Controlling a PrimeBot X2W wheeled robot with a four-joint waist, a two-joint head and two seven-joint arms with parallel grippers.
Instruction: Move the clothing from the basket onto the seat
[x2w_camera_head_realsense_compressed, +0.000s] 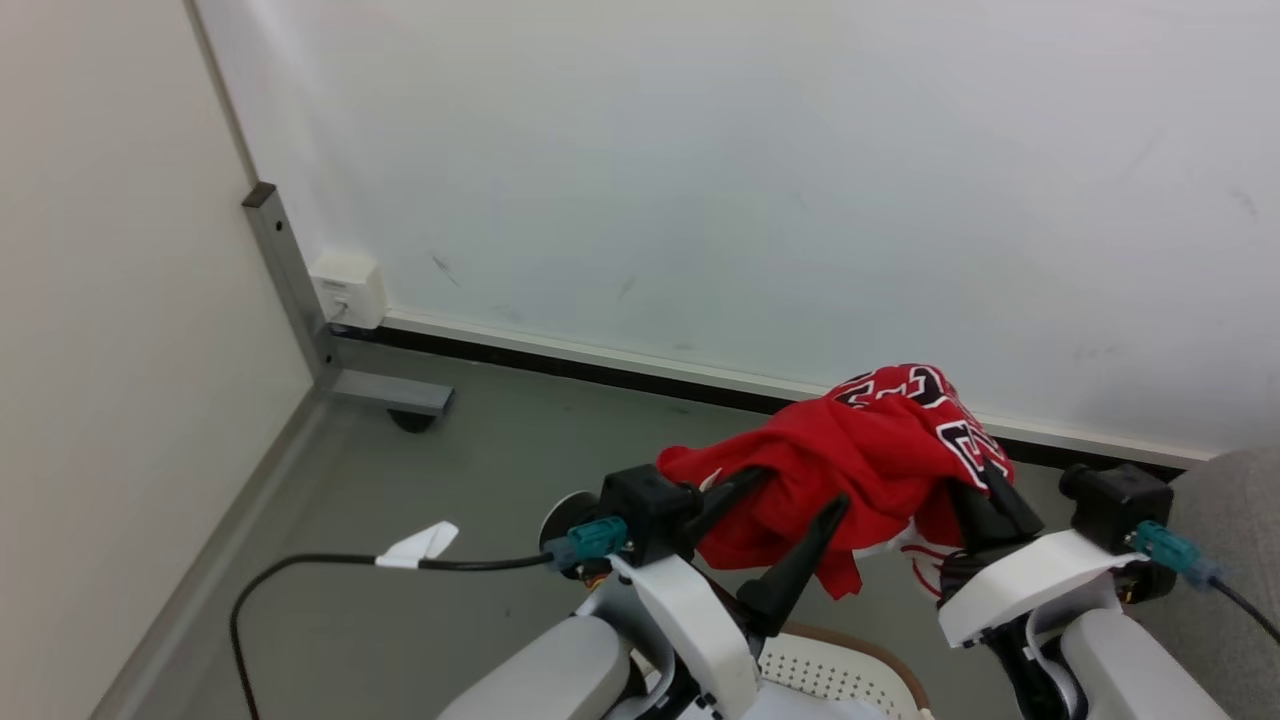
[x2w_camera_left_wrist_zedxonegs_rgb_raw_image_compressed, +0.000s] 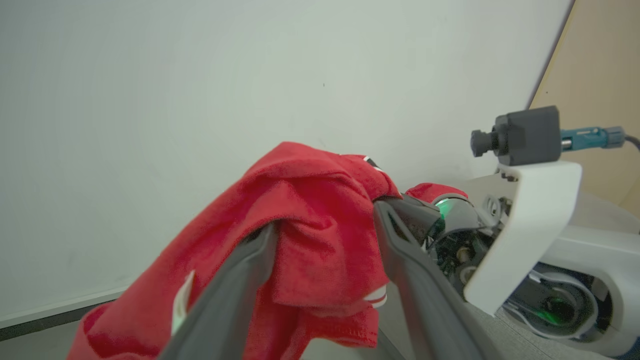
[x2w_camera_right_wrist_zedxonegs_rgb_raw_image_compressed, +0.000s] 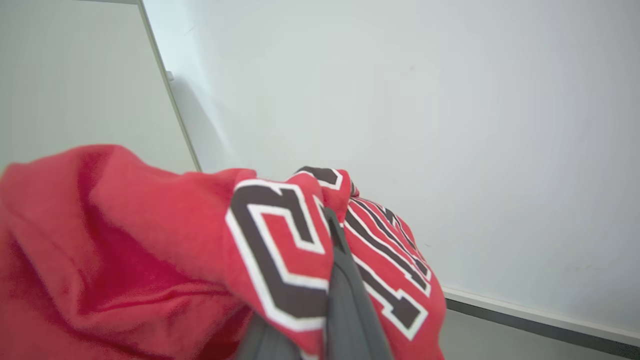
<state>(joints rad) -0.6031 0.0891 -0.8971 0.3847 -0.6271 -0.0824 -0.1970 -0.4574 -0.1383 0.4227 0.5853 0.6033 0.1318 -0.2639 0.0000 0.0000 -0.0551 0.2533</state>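
Head view, and by judgement the carry step: lifted clear of the basket, not yet above the seat. Calls next for a swing to the right with both arms together, then a lowering onto the cushion and a letting go.

Starting at the left gripper (x2w_camera_head_realsense_compressed: 805, 487): held wide, with one long finger pushed up from below into the clothing (x2w_camera_head_realsense_compressed: 860, 450) and the other's tip bare in front of it. Confirmed in left wrist view at the left gripper (x2w_camera_left_wrist_zedxonegs_rgb_raw_image_compressed: 325, 220): jaws far apart, with a thick fold of the clothing (x2w_camera_left_wrist_zedxonegs_rgb_raw_image_compressed: 310, 225) bunched between and hanging down on both sides. Looks like propping rather than pinching, as far as can be judged.

Across to the right gripper (x2w_camera_head_realsense_compressed: 985, 495): drawn nearly closed and buried under the lettered end of the bundle. Reads in right wrist view as clamped on the clothing (x2w_camera_right_wrist_zedxonegs_rgb_raw_image_compressed: 280, 240), with black-and-white lettering wrapped round one dark finger (x2w_camera_right_wrist_zedxonegs_rgb_raw_image_compressed: 345, 300) and the other mostly covered.

Outward from there: just below and nearer, between the two forearms, the basket (x2w_camera_head_realsense_compressed: 880, 650), with no red visible in the small part on show. At the right edge, close beside the right arm, the seat (x2w_camera_head_realsense_compressed: 1240, 480), bare where visible. Beyond, grey floor (x2w_camera_head_realsense_compressed: 500, 430) and pale wall (x2w_camera_head_realsense_compressed: 700, 150).

Needs care on release: covered left finger slipped out from under without snagging a fold.
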